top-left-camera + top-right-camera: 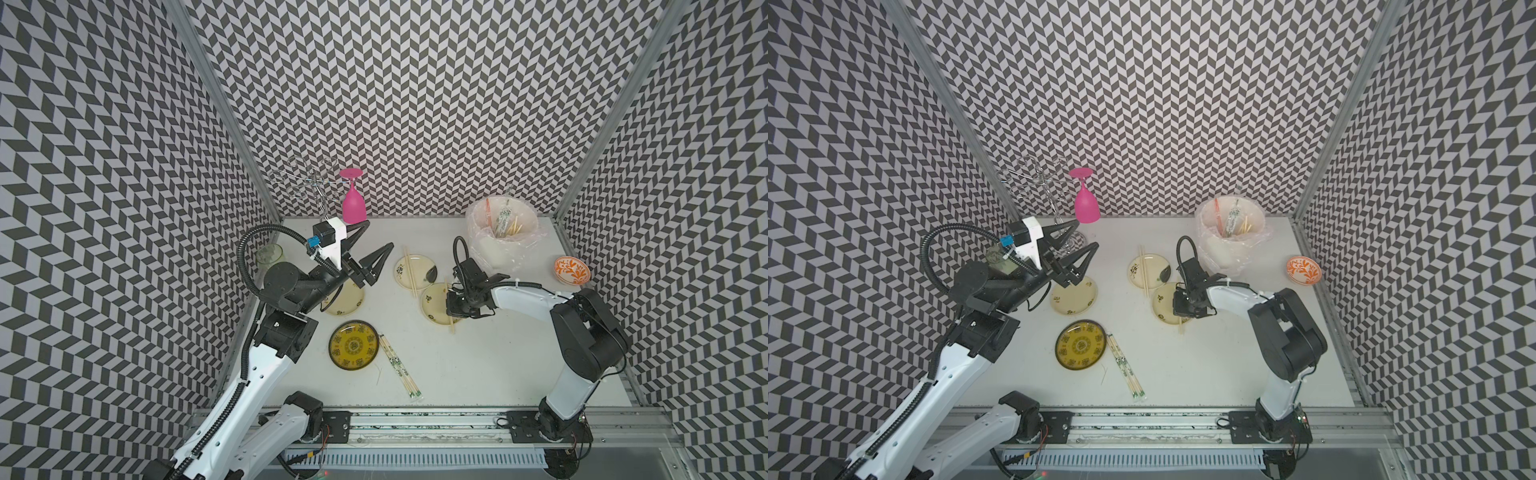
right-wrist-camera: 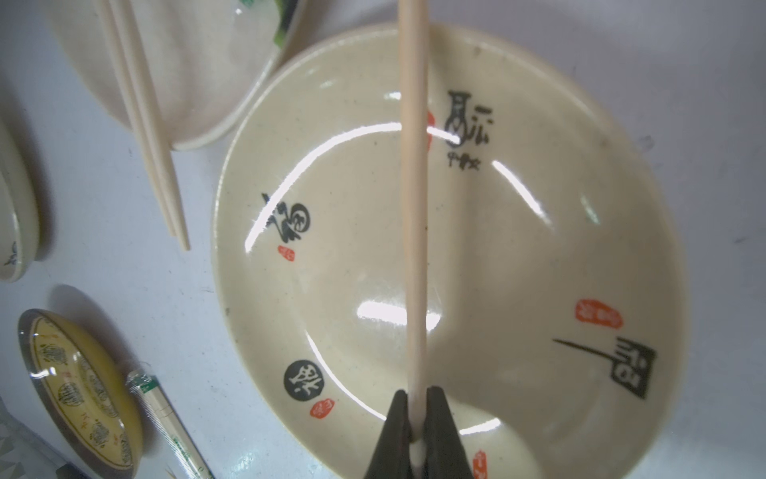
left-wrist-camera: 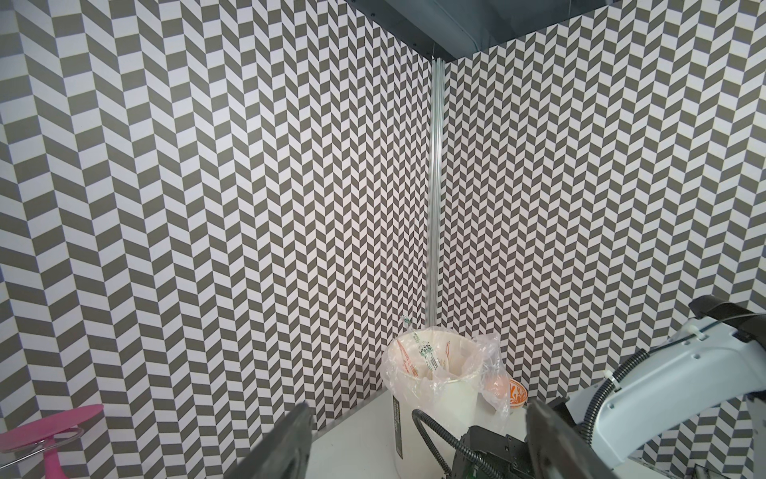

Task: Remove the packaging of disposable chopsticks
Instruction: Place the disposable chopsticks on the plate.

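Now: right hand [image 2: 416,398] pinches a bare chopstick [image 2: 414,207] over cream plate [image 2: 539,249]; left hand [image 1: 380,233] wide, empty, aloft. Best to lower it flat across the plate before release, to prevent rolling.

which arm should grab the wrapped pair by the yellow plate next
Left, likely. The left gripper is open and empty, and the wrapped pair beside the yellow plate lies nearer its side. The right gripper has its jaws closed on a bare chopstick over a cream plate.

A robot lab booth: chevron-patterned walls [image 1: 415,104], aluminium rail [image 1: 415,422].
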You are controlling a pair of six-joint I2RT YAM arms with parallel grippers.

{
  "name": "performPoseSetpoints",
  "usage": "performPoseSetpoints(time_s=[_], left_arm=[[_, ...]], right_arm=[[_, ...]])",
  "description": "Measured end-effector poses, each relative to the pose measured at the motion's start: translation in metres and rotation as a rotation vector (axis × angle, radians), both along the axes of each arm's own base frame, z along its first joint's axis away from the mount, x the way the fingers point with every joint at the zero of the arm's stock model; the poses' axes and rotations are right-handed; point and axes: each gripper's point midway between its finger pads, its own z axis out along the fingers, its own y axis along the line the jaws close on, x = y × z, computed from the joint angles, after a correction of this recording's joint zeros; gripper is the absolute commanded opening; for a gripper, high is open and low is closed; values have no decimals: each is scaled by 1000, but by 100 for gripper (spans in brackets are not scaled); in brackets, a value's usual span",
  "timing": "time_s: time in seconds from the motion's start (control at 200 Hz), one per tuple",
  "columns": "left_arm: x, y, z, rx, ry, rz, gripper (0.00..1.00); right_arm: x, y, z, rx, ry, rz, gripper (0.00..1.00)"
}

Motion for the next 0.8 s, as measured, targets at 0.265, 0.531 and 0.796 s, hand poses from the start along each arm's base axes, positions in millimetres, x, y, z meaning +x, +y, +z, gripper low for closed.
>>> performPoseSetpoints(time_s=[0.265,0.531,0.796], left_arm=[[1,0,-3,3,6,2,81],[2,1,-3,5,5,7,81],[2,1,-3,5,5,9,81]], right_arm=[[6,1,7,-6,-16,-4,26],[9,-5,14,-39,-32,-19,34],[15,-4,33,-28,-70,-24,35]])
